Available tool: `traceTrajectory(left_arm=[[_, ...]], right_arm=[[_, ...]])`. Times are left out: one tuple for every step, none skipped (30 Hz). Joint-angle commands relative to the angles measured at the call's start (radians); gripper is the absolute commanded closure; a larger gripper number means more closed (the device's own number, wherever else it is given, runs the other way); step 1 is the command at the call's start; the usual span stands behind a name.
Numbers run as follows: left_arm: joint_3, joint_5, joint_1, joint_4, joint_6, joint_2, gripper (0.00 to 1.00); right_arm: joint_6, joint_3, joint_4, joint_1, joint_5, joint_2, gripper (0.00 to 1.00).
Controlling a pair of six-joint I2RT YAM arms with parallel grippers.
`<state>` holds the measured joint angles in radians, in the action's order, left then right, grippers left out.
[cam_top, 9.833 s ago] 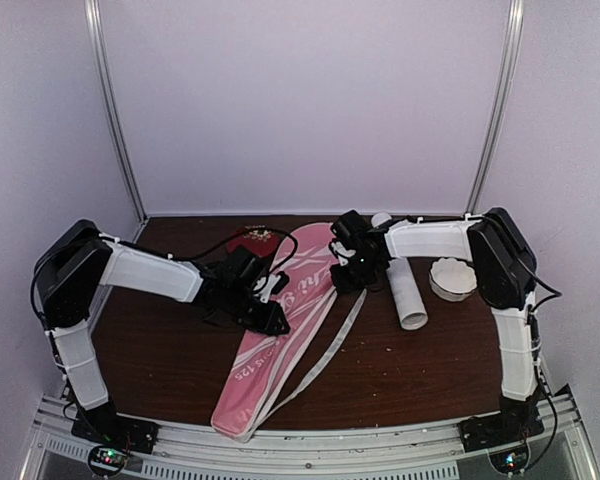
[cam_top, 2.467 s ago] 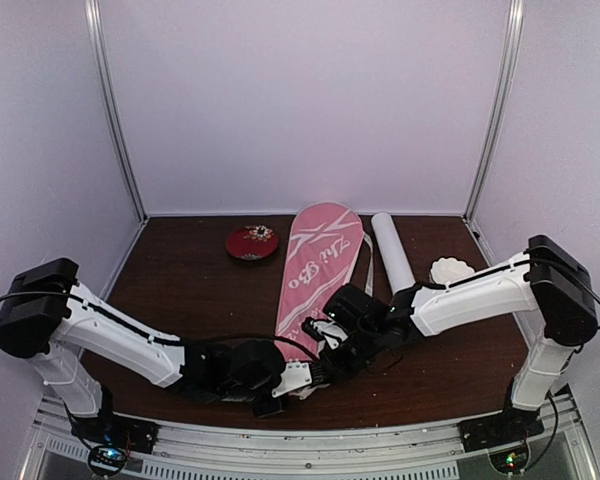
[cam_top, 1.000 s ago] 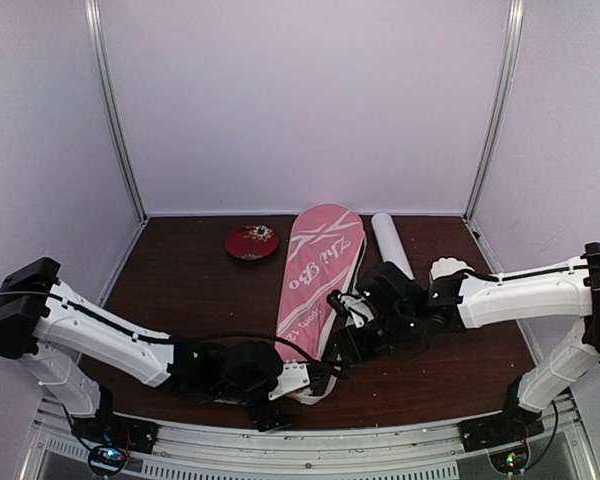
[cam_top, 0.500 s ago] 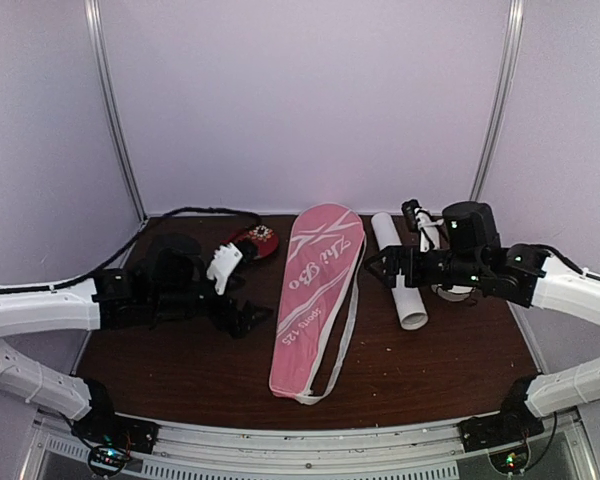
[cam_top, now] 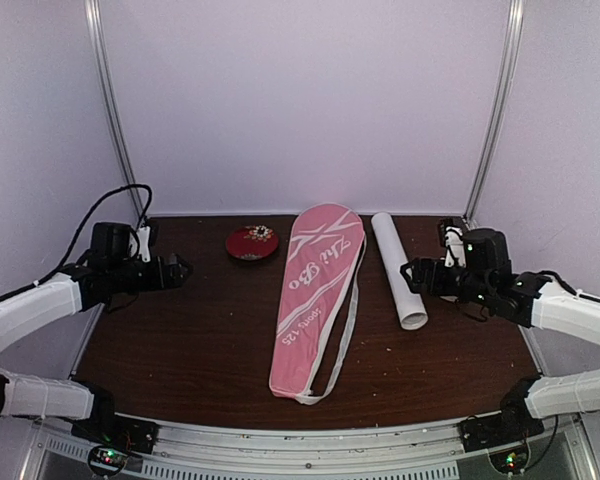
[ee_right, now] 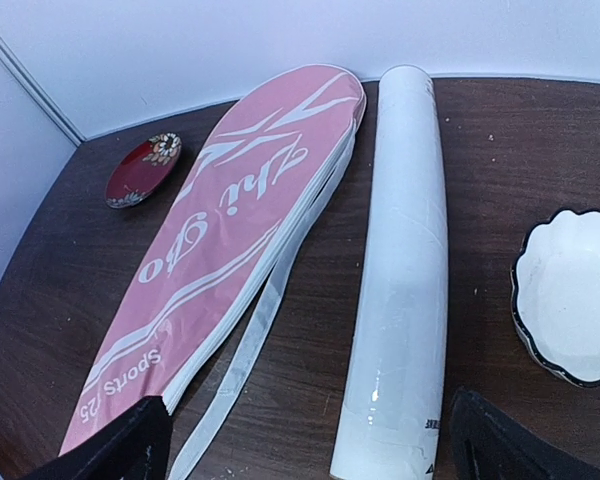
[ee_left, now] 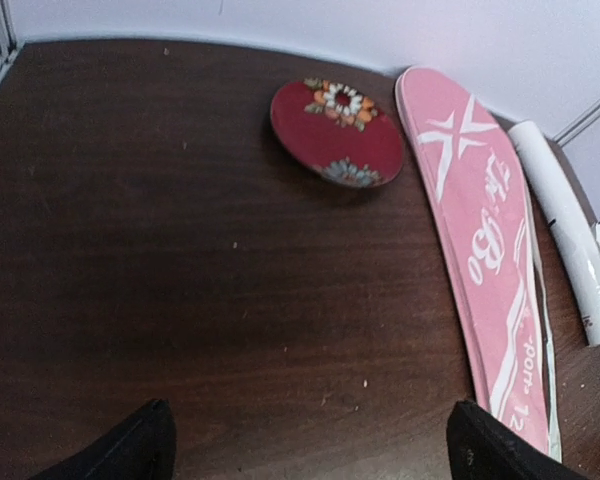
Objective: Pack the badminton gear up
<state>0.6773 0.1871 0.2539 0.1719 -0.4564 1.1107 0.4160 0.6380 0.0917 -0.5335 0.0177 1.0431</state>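
The pink racket-shaped bag (cam_top: 315, 300) lies flat and closed along the middle of the table, its white strap (cam_top: 346, 318) trailing on its right side. Beside it on the right lies the long white tube (cam_top: 398, 268). My left gripper (cam_top: 176, 269) hovers open at the left edge, well away from the bag (ee_left: 485, 260). In its wrist view the left gripper (ee_left: 310, 455) has only bare table between its fingers. My right gripper (cam_top: 411, 273) is open to the right of the tube. From its wrist, the right gripper (ee_right: 310, 455) looks down over the tube (ee_right: 405, 270) and bag (ee_right: 220, 250).
A small dark red dish (cam_top: 252, 241) sits at the back left of the bag, also seen as the red dish (ee_left: 337, 130). A white scalloped bowl (ee_right: 572, 298) stands right of the tube. White walls and metal posts enclose the table.
Both arms have drawn back from the bag's near end to the table's sides. The right gripper has opened. The bag now lies straight with nothing touching it.
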Motion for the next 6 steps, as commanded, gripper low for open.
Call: traceTrajectory(left_arm=[[-0.049, 0.026, -0.003, -0.029, -0.029, 0.003, 0.02], [-0.054, 0.023, -0.003, -0.033, -0.033, 0.006, 0.02], [-0.058, 0.023, -0.003, -0.036, -0.037, 0.010, 0.02], [-0.063, 0.032, -0.003, -0.046, -0.039, 0.013, 0.02], [-0.067, 0.043, -0.003, -0.059, -0.044, 0.017, 0.02], [-0.069, 0.052, -0.003, -0.066, -0.048, 0.020, 0.02]], right_arm=[[-0.006, -0.044, -0.112, 0.009, -0.004, -0.024, 0.00], [-0.004, -0.050, -0.118, 0.008, -0.002, -0.024, 0.00], [-0.002, -0.054, -0.124, 0.010, 0.000, -0.022, 0.00], [0.000, -0.057, -0.128, 0.011, 0.001, -0.020, 0.00], [0.000, -0.059, -0.137, 0.012, 0.004, -0.020, 0.00], [-0.001, -0.061, -0.142, 0.013, 0.005, -0.022, 0.00]])
